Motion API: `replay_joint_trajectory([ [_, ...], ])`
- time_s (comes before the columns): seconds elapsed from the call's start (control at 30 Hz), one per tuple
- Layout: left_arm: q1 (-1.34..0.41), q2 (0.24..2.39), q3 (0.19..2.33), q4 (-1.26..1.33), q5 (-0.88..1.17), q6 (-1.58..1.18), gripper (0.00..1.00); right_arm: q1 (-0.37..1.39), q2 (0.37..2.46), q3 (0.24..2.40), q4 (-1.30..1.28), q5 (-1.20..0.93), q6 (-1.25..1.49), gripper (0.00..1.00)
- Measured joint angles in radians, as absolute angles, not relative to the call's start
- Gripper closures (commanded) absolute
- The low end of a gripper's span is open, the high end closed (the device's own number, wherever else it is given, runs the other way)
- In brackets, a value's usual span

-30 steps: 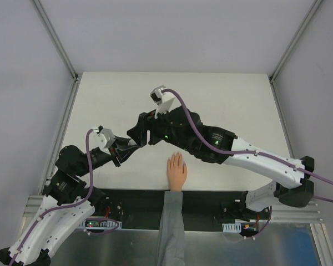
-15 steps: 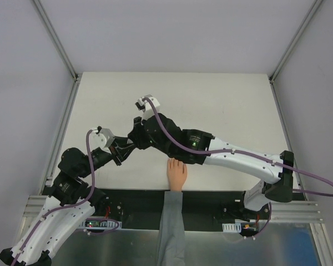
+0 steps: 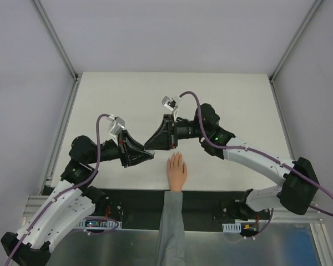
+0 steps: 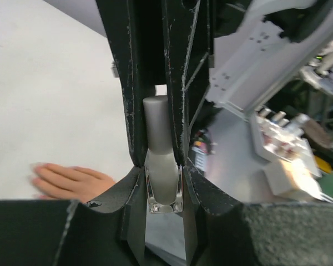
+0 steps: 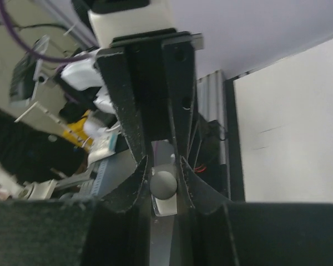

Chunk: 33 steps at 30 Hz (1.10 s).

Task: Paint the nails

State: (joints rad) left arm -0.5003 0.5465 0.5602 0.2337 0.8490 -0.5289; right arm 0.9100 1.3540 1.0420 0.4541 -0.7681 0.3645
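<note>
A small nail polish bottle [image 4: 164, 185] of clear glass with pale polish and a grey cap [image 4: 156, 119] hangs in the air between both arms. My left gripper [image 4: 164, 172] is shut on the glass body. My right gripper [image 5: 164, 180] comes from the opposite side, shut on the cap [image 5: 164, 184]. From above, the two grippers meet [image 3: 150, 149] just left of the peach hand [image 3: 176, 170] with a grey sleeve, which lies flat on the table. The nails [image 3: 176, 157] at its fingertips are too small to make out. The hand [image 4: 72, 180] shows blurred in the left wrist view.
The white table [image 3: 238, 105] is walled in by grey panels and metal rails [image 3: 64, 133]. A black strip [image 3: 133, 202] with the arm bases runs along the near edge, and the grey sleeve [image 3: 171, 233] crosses it.
The right arm pulled back and turned its wrist, and its gripper went from open to shut on the cap. The left gripper moved right with the bottle. The hand stayed still.
</note>
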Motion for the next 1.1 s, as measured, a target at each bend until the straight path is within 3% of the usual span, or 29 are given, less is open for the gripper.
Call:
replay_joint_trajectory([
  [0.23, -0.512, 0.507, 0.567, 0.240, 0.960, -0.614, 1.00, 0.926, 1.356, 1.010, 0.619, -0.931, 0.391, 1.00],
  [0.27, -0.512, 0.498, 0.571, 0.226, 0.957, -0.607, 1.00, 0.930, 1.354, 1.008, 0.624, -0.921, 0.389, 0.93],
  [0.3, -0.512, 0.489, 0.575, 0.207, 0.948, -0.593, 1.00, 0.935, 1.351, 1.005, 0.623, -0.907, 0.384, 0.72],
  [0.4, -0.520, 0.452, 0.581, 0.137, 0.895, -0.507, 1.00, 0.952, 1.326, 1.008, 0.537, -0.825, 0.366, 0.43],
  [0.5, -0.525, 0.387, 0.584, 0.059, 0.820, -0.384, 1.00, 0.981, 1.284, 1.046, 0.337, -0.642, 0.339, 0.35],
  [0.77, -0.525, 0.323, 0.596, -0.028, 0.622, -0.163, 1.00, 1.177, 1.308, 1.373, -0.083, -0.080, 0.260, 0.34],
  [1.03, -0.525, 0.298, 0.596, -0.051, 0.495, -0.088, 1.00, 1.255, 1.455, 1.538, -0.268, 0.232, 0.254, 0.47],
  [1.1, -0.525, 0.296, 0.595, -0.054, 0.485, -0.084, 1.00, 1.257, 1.488, 1.542, -0.288, 0.253, 0.258, 0.58],
])
